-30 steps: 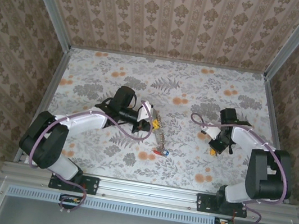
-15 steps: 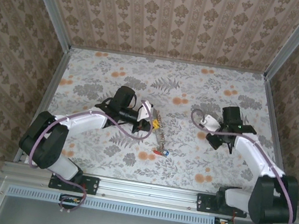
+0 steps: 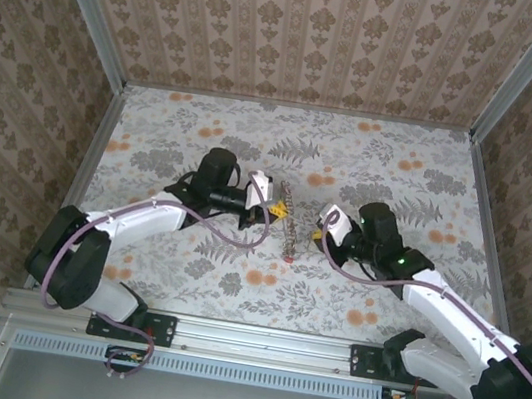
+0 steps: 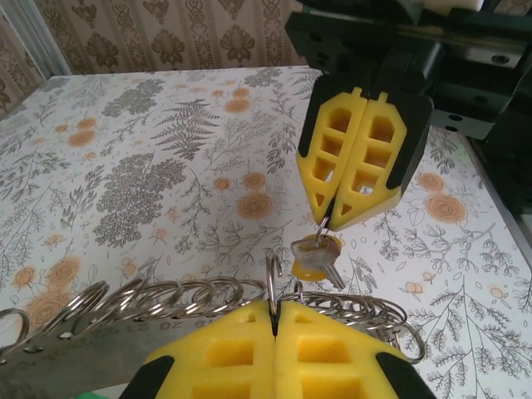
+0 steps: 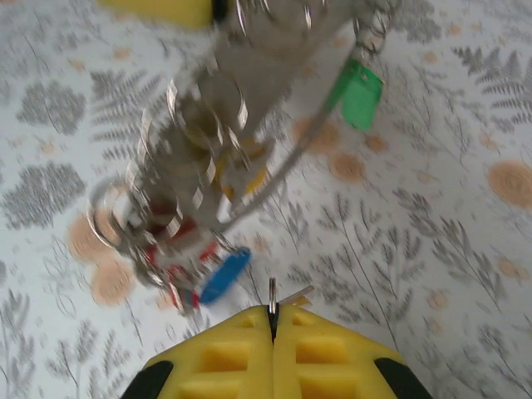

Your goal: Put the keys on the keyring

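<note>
Currently both arms reach inward to the middle of the counter (image 3: 422, 174), tips facing. The left gripper (image 4: 273, 314) is pressed together on the keyring (image 4: 166, 298); the right gripper (image 4: 327, 223) pinches, apparently, the small ring carrying a yellow key (image 4: 314, 258). Open counter surrounds both; the walls (image 3: 322, 36) stand well apart.

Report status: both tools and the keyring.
Left tool shut on the keyring. Right tool shut on a yellow key, hanging close to the keyring. Green key, blue key, red key hang from it. No obstruction seen.
</note>
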You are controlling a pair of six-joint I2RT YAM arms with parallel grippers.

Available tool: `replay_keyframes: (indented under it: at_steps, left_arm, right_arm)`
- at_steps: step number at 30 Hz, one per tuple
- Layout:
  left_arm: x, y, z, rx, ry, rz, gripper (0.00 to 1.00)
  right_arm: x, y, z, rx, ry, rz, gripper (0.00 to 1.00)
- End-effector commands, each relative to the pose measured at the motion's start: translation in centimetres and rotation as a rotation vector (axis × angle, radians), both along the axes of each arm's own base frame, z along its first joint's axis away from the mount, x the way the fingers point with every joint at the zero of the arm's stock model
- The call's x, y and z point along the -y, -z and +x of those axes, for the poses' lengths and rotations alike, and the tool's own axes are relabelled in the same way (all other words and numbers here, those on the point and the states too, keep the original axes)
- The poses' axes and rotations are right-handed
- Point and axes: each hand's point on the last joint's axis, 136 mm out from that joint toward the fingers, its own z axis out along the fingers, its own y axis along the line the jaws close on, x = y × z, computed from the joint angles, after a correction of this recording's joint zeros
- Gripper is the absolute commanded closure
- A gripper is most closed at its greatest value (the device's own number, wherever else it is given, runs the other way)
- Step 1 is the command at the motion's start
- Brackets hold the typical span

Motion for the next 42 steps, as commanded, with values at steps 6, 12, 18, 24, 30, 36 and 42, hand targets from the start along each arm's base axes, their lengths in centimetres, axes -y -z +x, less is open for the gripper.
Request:
replay_keyframes:
  at_steps: [6, 12, 18, 24, 30, 36, 42]
  left_arm:
    - [0.4, -0.9, 0.5, 0.101, -0.063, -0.019, 1.0]
    - [0.7, -0.1, 0.5, 0.092, -0.078, 0.004, 1.0]
    - [0.8, 0.5, 0.5, 0.074, -0.085, 0.036, 1.0]
    - [0.8, 0.7, 0.4, 0.07, -0.091, 0.044, 1.0]
    - [1.0, 1.0, 0.5, 0.043, -0.099, 0.051, 1.0]
    - [1.1, 1.2, 0.6, 0.016, -0.105, 0.052, 1.0]
    - [1.2, 1.5, 0.6, -0.011, -0.1, 0.067, 1.0]
  right_arm:
    - [-3.6, -2.6, 0.7, 0.036, -0.021, 0.137, 1.0]
    - [-4.0, -3.3, 1.1, 0.021, -0.004, 0.17, 1.0]
    - [-3.9, -3.1, 2.3, -0.008, 0.075, 0.204, 1.0]
    - [-4.2, -3.5, 2.7, -0.017, 0.089, 0.231, 1.0]
    - [-4.7, -3.9, 2.9, -0.026, 0.077, 0.249, 1.0]
    - [-4.4, -3.9, 3.4, -0.033, 0.116, 0.25, 1.0]
    - [-4.8, -4.4, 3.5, -0.032, 0.104, 0.275, 1.0]
